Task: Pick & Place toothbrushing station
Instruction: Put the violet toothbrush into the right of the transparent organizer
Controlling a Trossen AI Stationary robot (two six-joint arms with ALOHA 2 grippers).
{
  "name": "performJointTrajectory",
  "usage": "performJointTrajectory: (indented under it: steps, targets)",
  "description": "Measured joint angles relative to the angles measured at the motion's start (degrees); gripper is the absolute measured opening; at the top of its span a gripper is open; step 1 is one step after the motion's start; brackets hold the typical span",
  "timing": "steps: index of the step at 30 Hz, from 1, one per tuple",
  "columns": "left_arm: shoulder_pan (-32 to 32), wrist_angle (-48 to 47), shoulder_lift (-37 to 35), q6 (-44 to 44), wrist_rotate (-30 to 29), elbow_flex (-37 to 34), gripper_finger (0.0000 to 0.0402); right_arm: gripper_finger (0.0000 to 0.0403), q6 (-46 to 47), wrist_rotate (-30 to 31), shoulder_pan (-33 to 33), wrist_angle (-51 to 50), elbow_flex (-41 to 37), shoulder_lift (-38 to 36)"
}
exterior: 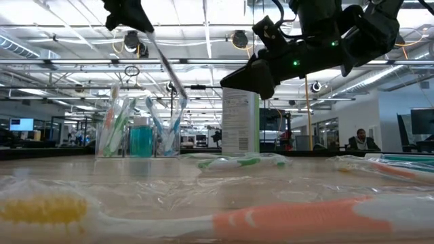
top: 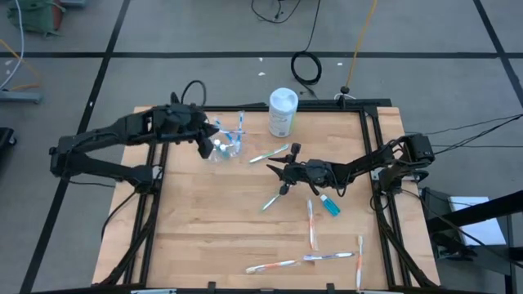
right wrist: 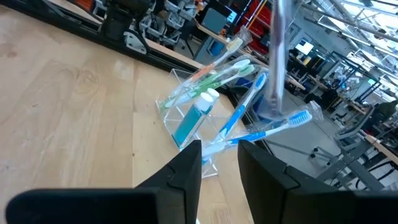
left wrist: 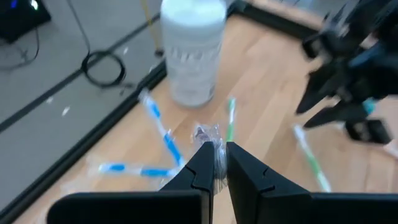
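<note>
The small clear plastic cup (top: 226,145) stands at about eleven o'clock on the wooden counter (top: 204,220), already bristling with wrapped toothbrushes and two teal-blue tubes (right wrist: 191,121). The left gripper (top: 209,141) hangs just beside it, pinched narrow on a slim wrapped toothbrush (left wrist: 216,152) whose crinkly film shows between the fingers. These brushes look light and stiff, but the clear wrapping probably makes them slippery; a grip mid-handle, across the narrow width, seems safest. The cup looks light enough to tip if a brush pushes its rim sideways.

The right gripper (top: 278,170) hovers near the counter's centre, its jaws a little apart and empty, close to a green-and-white toothbrush (top: 269,153). More wrapped brushes lie toward five and six o'clock, and another teal-blue tube (top: 329,204) lies at about four.
</note>
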Motion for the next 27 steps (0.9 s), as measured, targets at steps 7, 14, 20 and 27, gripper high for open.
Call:
performJointTrajectory:
  steps: [7,14,20,27]
  targets:
    - [2.8,-2.4,6.3,-0.1,-1.0,-0.8,0.0026,0.0095,0.0,0.0,0.0,-0.2,0.0,0.0]
    - [5.1,-2.2,15.0,1.1,3.1,-0.8,0.0026,0.0095,0.0,0.0,0.0,-0.2,0.0,0.0]
    - [6.1,-1.4,19.7,3.4,3.1,-0.8,0.0026,0.0095,0.0,0.0,0.0,-0.2,0.0,0.0]
    - [6.2,0.6,21.2,7.1,2.9,-0.9,0.0028,0.0095,0.0,0.0,0.0,-0.2,0.0,0.0]
